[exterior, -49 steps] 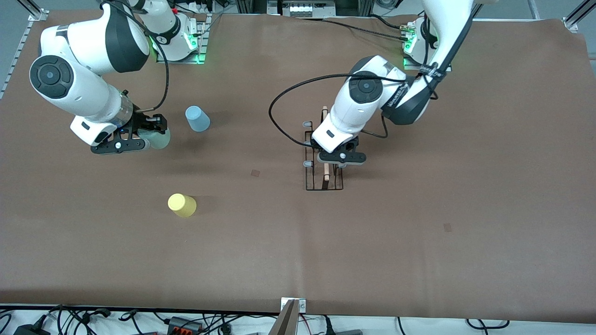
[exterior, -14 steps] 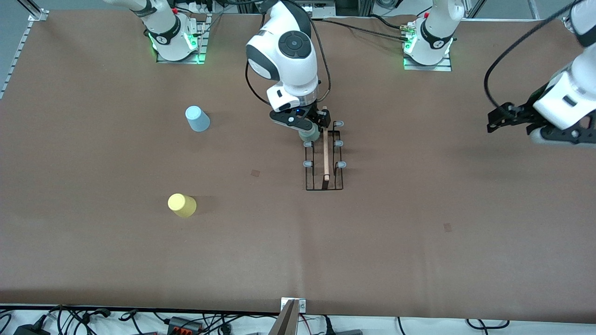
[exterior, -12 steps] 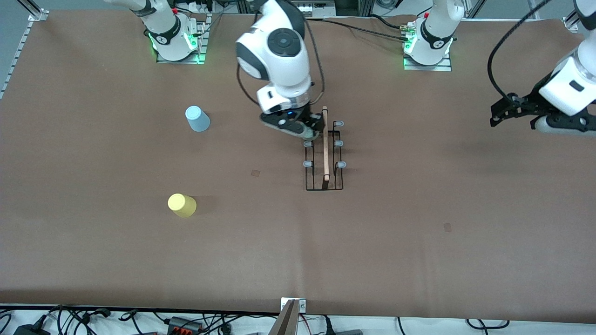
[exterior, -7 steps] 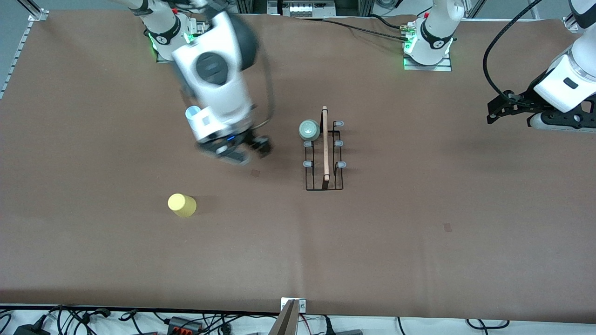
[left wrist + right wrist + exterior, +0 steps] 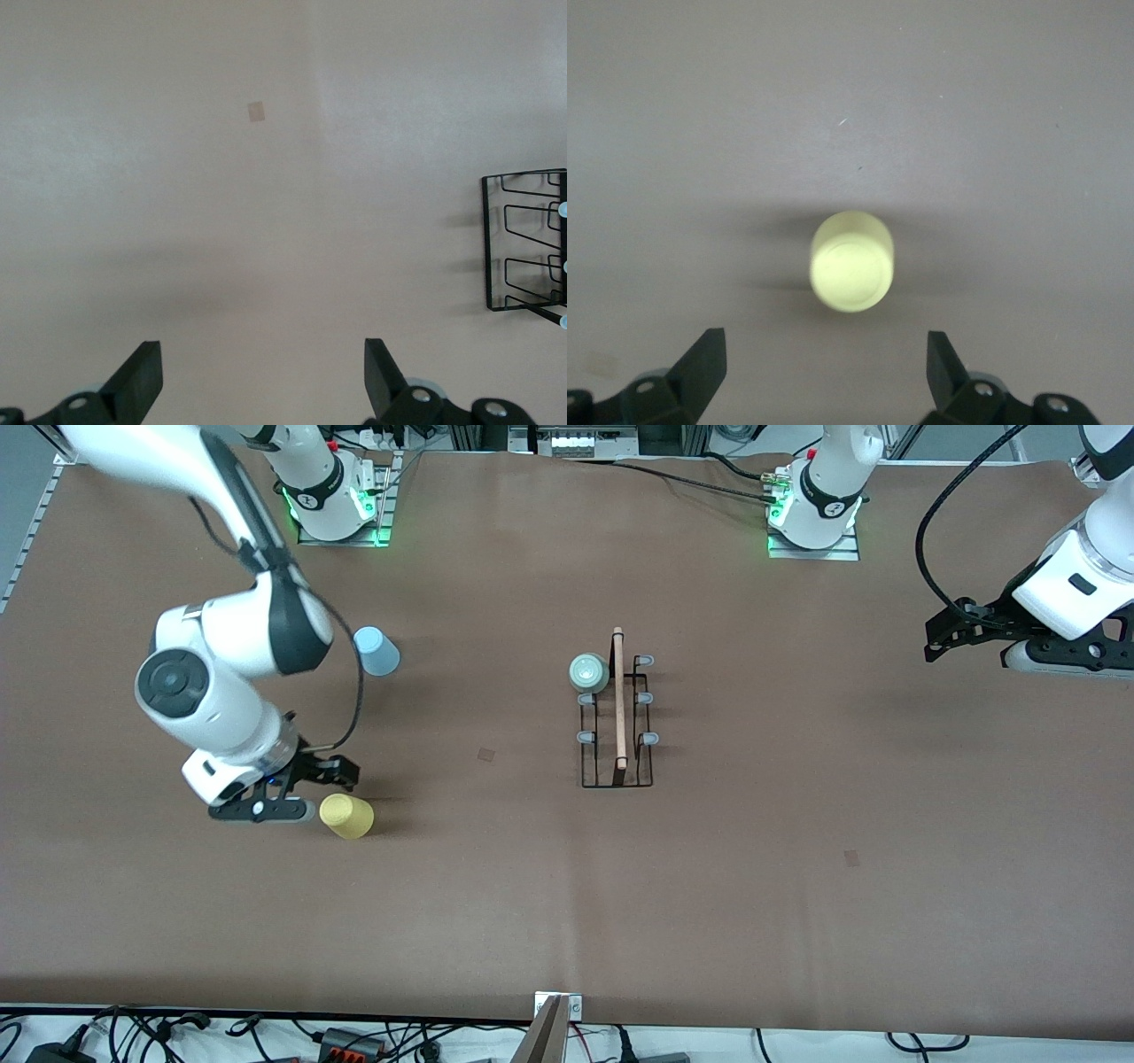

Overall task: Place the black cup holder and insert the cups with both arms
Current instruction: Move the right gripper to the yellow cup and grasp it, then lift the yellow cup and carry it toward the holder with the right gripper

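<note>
The black cup holder stands near the middle of the brown table, its light wooden rod handle running lengthwise along the top. The pale green cup sits upside down on 1 of the pegs at the end of the holder farther from the front camera, on the side toward the right arm's end of the table. The other grey-capped pegs stand bare; 5 of them show. An end of the same wire rack appears at the edge of the left wrist view.

The yellow cup stands upside down on the table, toward the right arm's end and nearer to the front camera than the holder. The light blue cup, also upside down, stands farther from the front camera than the yellow one, well apart from it.

The right gripper is coming down toward the yellow cup, still well above the table, not touching it. In the right wrist view the cup lies ahead of the gripper, its jaws spread wide and holding nothing.

The left gripper waits over the table at the left arm's end, well apart from the holder. Its jaws are also spread apart and hold nothing.
</note>
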Robot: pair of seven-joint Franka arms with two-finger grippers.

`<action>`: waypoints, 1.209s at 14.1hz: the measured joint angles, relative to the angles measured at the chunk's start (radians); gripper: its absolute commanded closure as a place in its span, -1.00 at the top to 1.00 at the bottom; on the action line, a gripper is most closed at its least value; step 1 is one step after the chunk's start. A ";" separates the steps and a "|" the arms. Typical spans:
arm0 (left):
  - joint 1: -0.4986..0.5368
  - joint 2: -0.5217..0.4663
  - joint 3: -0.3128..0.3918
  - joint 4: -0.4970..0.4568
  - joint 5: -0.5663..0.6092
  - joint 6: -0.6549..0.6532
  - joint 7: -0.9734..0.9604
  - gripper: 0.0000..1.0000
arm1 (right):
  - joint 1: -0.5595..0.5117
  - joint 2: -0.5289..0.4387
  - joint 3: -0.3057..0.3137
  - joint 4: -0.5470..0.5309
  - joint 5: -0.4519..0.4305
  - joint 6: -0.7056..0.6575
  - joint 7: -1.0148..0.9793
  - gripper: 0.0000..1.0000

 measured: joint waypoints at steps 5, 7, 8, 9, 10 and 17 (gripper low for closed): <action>0.000 0.000 0.000 0.000 0.000 0.000 0.000 1.00 | -0.013 0.122 0.007 -0.004 0.000 0.121 -0.060 1.00; 0.000 0.000 0.000 0.000 0.000 0.000 0.000 1.00 | -0.013 0.136 0.010 -0.005 0.000 0.132 -0.061 1.00; 0.000 0.000 0.000 0.000 0.000 0.000 0.000 1.00 | -0.013 0.140 0.010 -0.008 0.000 0.137 -0.063 1.00; 0.000 0.000 0.000 0.000 0.000 0.000 0.000 1.00 | -0.013 0.141 0.010 -0.017 0.000 0.151 -0.064 1.00; 0.000 0.000 0.000 0.000 0.000 0.000 0.000 1.00 | -0.013 0.142 0.010 -0.029 0.000 0.165 -0.064 1.00; 0.000 0.000 0.000 0.000 0.000 0.000 0.000 1.00 | -0.015 0.147 -0.001 -0.061 -0.001 0.195 -0.092 0.11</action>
